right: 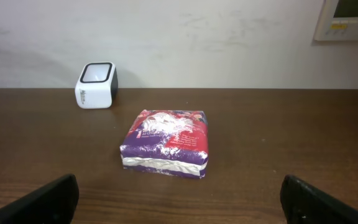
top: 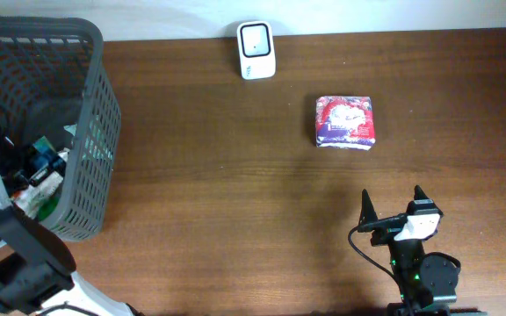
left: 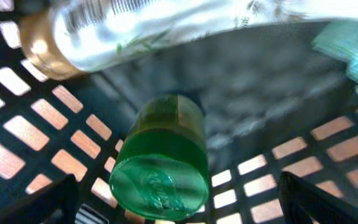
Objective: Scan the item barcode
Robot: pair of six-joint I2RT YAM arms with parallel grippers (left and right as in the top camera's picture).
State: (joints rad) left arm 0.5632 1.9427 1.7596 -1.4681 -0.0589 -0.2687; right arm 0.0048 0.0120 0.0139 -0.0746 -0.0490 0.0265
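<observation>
Seen from above, the basket [top: 90,132] sat on the counter [top: 235,193] at 9 o'clock. The scanner [top: 256,50] stood at 12 o'clock, by the far edge. The packet [top: 345,121] lay at 2 o'clock, well apart from the scanner. The right tool [top: 392,193] was at 5 o'clock, in front of the packet. A bottle [left: 160,168] lay in the basket, under the left tool [left: 179,190].

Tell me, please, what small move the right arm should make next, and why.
Probably ease the right gripper forward and down over the purple packet. Its jaws stand open and empty, and the packet lies flat ahead of it, apart from the white scanner, so it likely must be gripped first.
</observation>
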